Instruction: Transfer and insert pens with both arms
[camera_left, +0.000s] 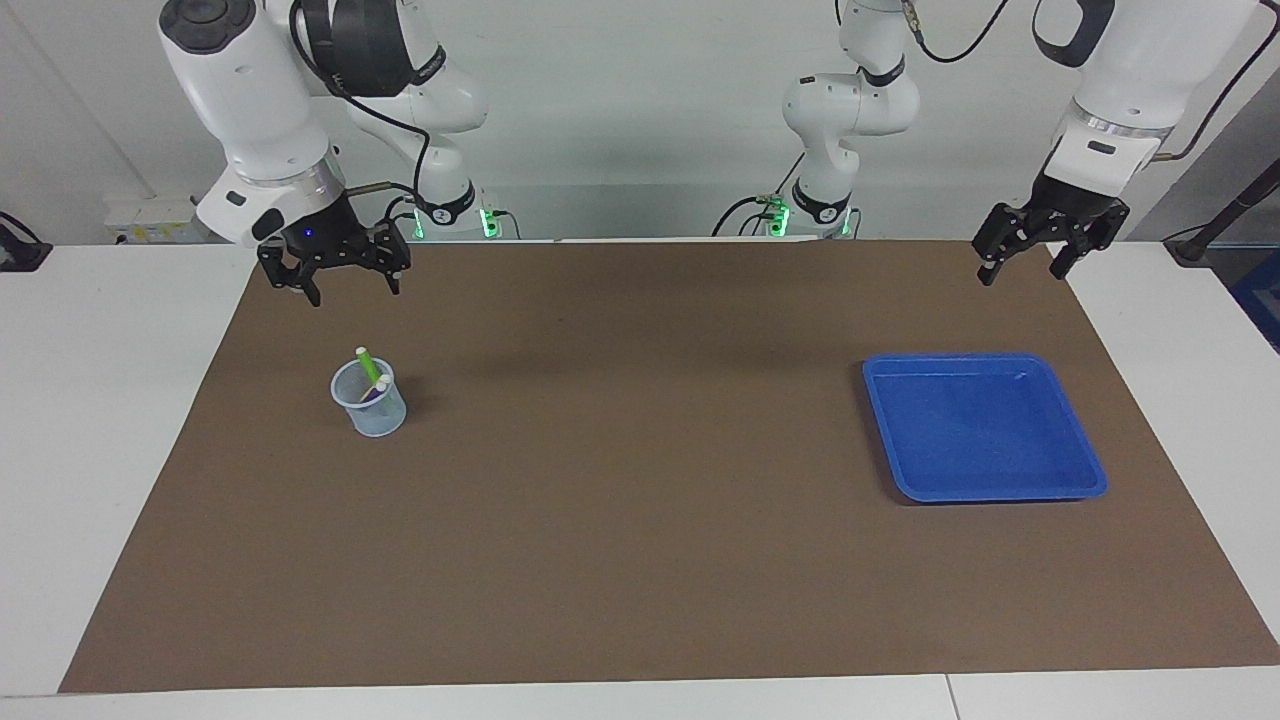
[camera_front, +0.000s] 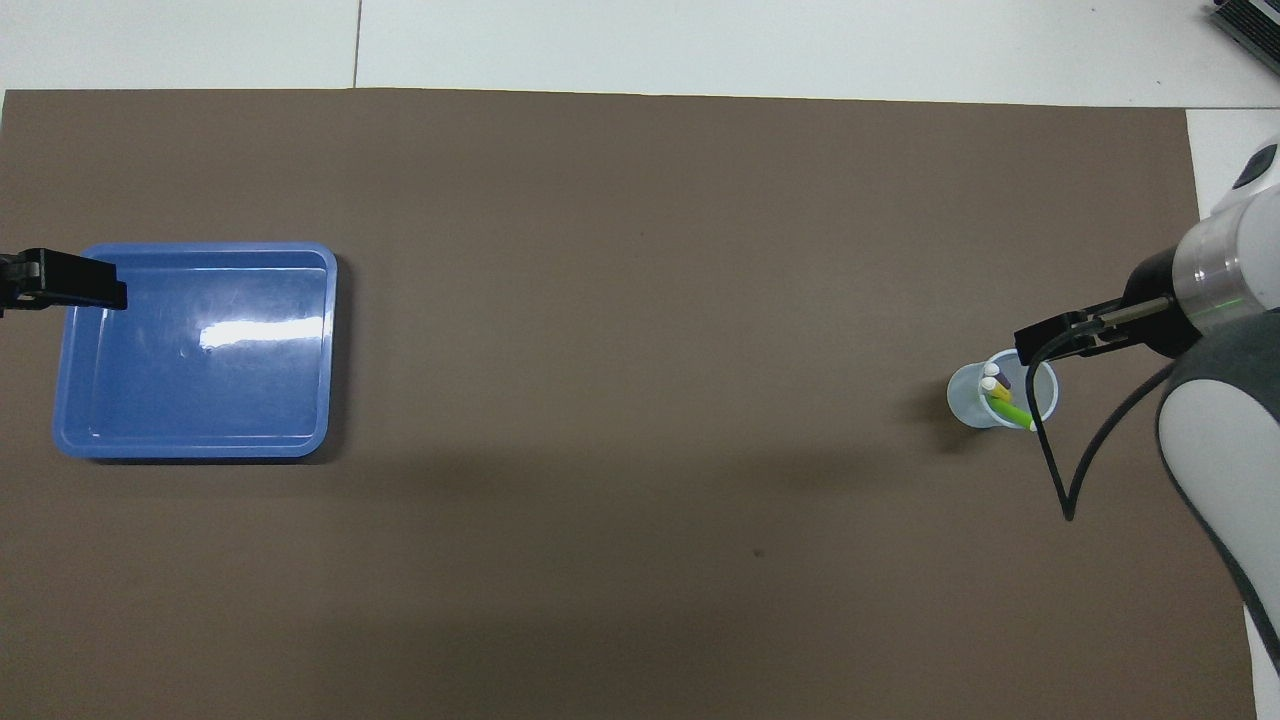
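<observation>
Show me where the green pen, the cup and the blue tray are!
green pen (camera_left: 366, 366), facing view, on its green barrel above the rim
cup (camera_left: 381, 418), facing view, on its clear side wall
blue tray (camera_left: 980, 430), facing view, on its bare floor

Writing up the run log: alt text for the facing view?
Three pens stand in a clear cup on a brown mat, toward the right arm's end; a blue tray lies toward the left arm's end. Both open pincers, right and left, hang over the mat's robot-side edge.
</observation>
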